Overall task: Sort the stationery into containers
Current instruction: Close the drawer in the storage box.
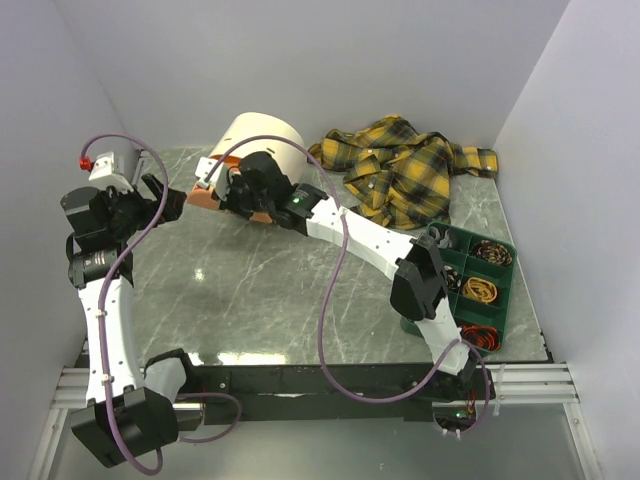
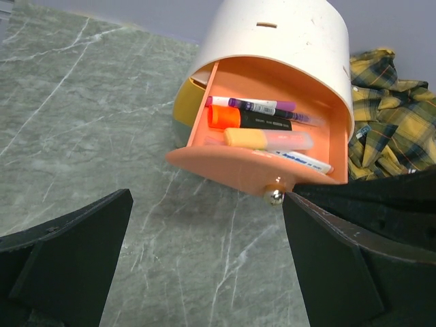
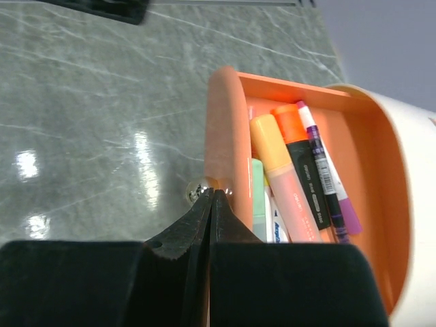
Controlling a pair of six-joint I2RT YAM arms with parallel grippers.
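Nearest the arm bases, at the right edge of the marbled grey-green surface [image 1: 250, 300], lies the dark green tray [image 1: 510, 275]; its compartments hold coiled rubber bands [image 1: 480, 290], and the right arm covers its near-left part. Farther in, on the left, the left tool [image 1: 172, 203] is raised and aimed at the drawer box, its two black fingers [image 2: 68, 266] spread wide with nothing between them. Beyond it, the right arm crosses the surface from the near right, and the right tool [image 3: 211, 195] meets the orange drawer [image 2: 252, 167]: its fingers are drawn together with no visible gap, the tips lying against the small metallic knob [image 3: 196, 191] on the drawer front; whether they pinch the knob cannot be told. The drawer stands pulled out of the cream drum box [image 2: 279, 34], which rests on the surface at the far left of centre. Inside the drawer, side by side and lengthwise, lie an orange-capped highlighter [image 2: 231, 118], a yellow-capped highlighter [image 2: 266, 139], a purple pen [image 2: 259, 105], a white marker [image 2: 306, 161] with blue lettering, and a pale green item [image 3: 257, 197] of unclear kind. Farthest back, right of the drum, the yellow-and-black plaid shirt [image 1: 400, 170] lies crumpled.
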